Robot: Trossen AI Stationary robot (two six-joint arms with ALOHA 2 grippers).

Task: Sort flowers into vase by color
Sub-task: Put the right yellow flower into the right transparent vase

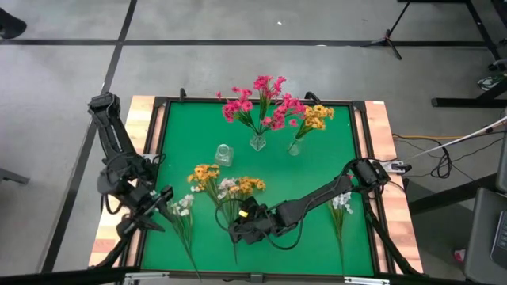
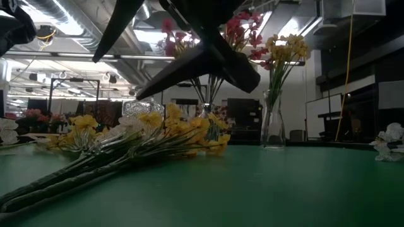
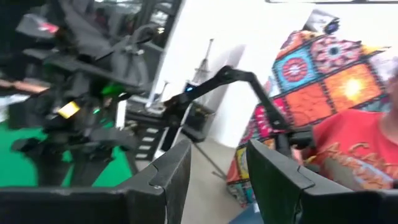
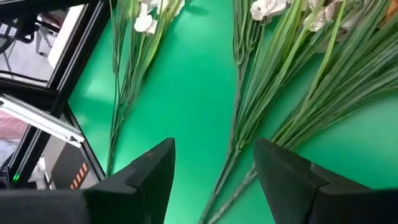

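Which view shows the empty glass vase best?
The high view: the empty vase stands whole on the green mat, apart from the two filled vases. In the low view it is mostly hidden behind yellow flowers. Neither wrist view shows it.

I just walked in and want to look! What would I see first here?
Bright pink flowers stand in a vase at the far middle of the green table, with yellow flowers in a vase right beside them. Nearer, the right gripper hovers, jaws open, over stems of a loose yellow and white bunch.
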